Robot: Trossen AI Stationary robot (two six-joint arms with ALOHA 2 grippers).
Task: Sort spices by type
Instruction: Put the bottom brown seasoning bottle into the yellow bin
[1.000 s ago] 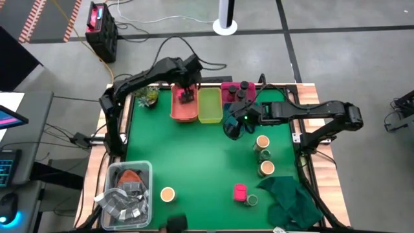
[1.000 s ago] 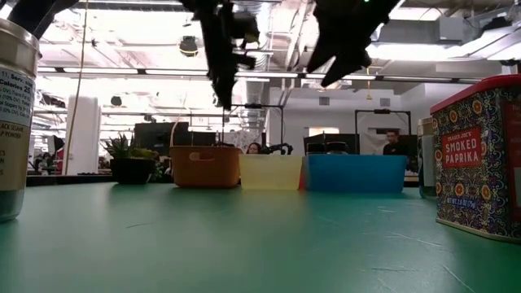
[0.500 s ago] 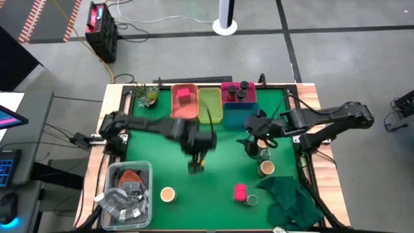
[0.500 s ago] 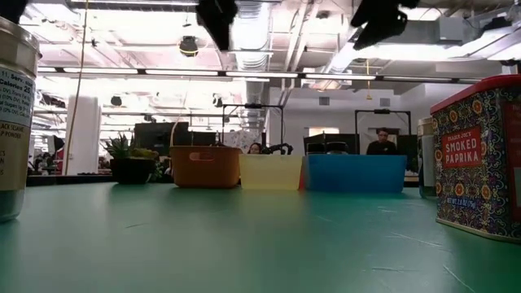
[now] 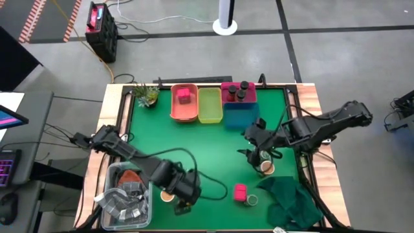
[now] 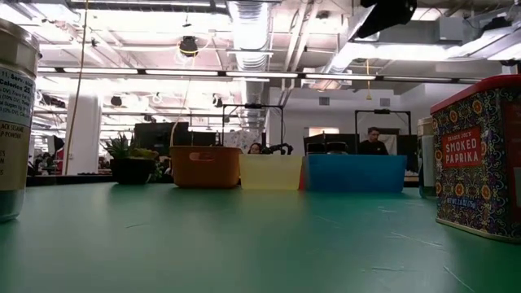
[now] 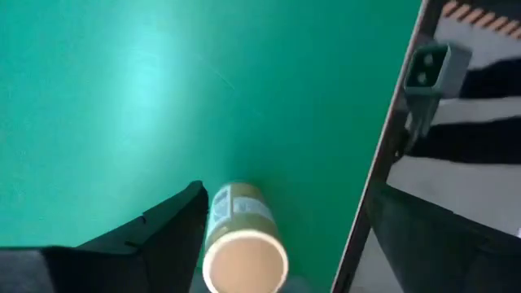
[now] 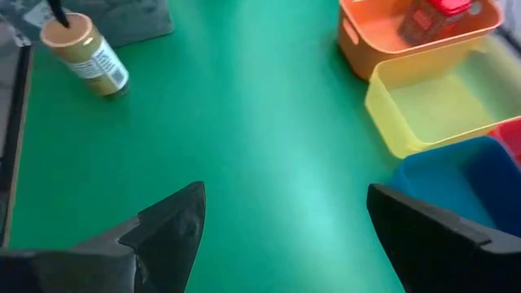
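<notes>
My left gripper [image 5: 177,198] hangs open near the table's near edge. A round tan-topped jar [image 7: 244,244] stands upright below its fingers, nearer one finger [image 7: 167,236]; the same jar [image 5: 167,194] shows in the high view. My right gripper [image 5: 258,153] is open over the right-hand tan-topped jars, of which one [image 5: 266,168] shows. A pink cube box [image 5: 240,191] and a green-capped jar [image 5: 251,200] stand near the front. Another pink box [image 5: 184,96] lies in the orange bin [image 5: 174,110]. Dark-capped jars [image 5: 238,92] sit in the pink bin.
The yellow-green bin [image 5: 210,107] and blue bin [image 5: 240,118] stand in the row at the far edge. A dark green cloth [image 5: 288,200] lies at the near right corner. A clear tub of grey items [image 5: 126,194] sits off the near left; a small plant [image 5: 147,95] far left.
My left gripper has swung from above the orange bin, where a pink box now lies, across the table toward the near edge and now hangs over the tan-topped jar. My right gripper has moved from beside the blue bin toward the near edge, over the tan-topped jars.
</notes>
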